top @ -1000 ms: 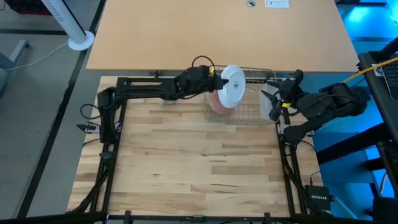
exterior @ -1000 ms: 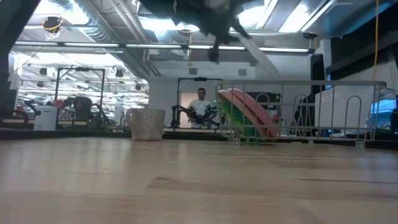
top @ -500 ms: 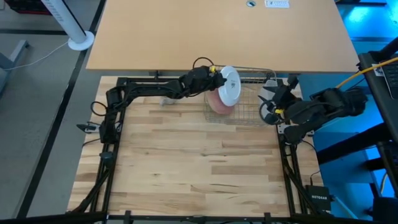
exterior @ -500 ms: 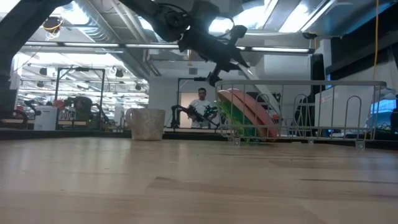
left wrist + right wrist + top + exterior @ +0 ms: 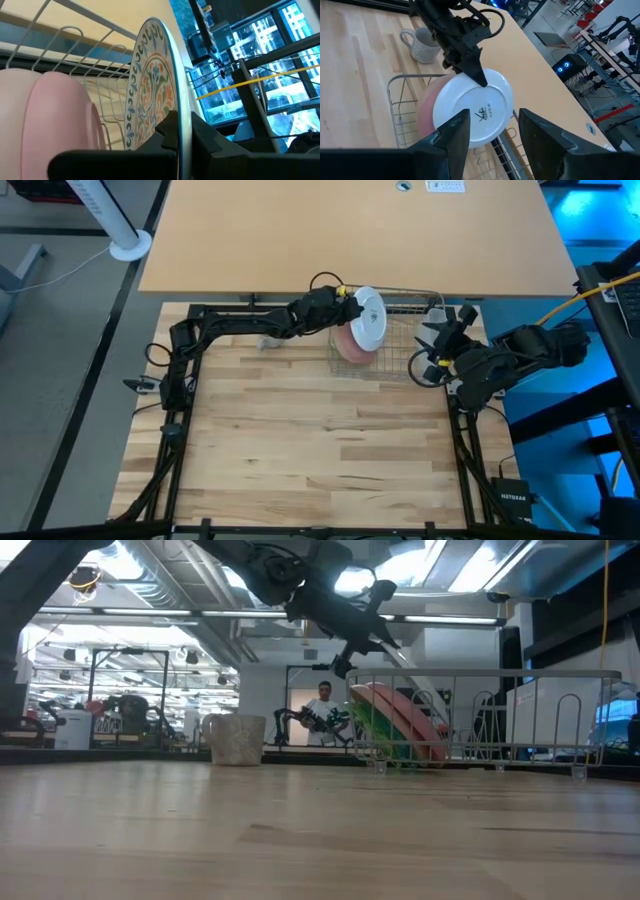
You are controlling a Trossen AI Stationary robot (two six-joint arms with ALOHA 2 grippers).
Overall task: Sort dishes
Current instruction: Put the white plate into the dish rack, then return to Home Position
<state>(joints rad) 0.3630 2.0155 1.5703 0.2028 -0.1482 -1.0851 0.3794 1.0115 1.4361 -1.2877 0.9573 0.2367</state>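
Patterned plate (image 5: 370, 317) hangs above pink plate (image 5: 352, 346) in wire rack (image 5: 405, 360).

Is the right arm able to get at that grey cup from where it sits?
Probably not easily: the cup stands beyond the rack from the open right gripper, with the left gripper holding the patterned plate between.

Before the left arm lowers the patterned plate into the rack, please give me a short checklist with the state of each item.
1. Left gripper shut on the patterned plate rim: ok.
2. Plate held upright, on edge: ok.
3. Plate is above the wire dish rack: ok.
4. Free slot beside the pink plate: cannot tell.
5. Right gripper open, beside the rack, apart from the plate: ok.
6. Grey cup outside the rack: ok.
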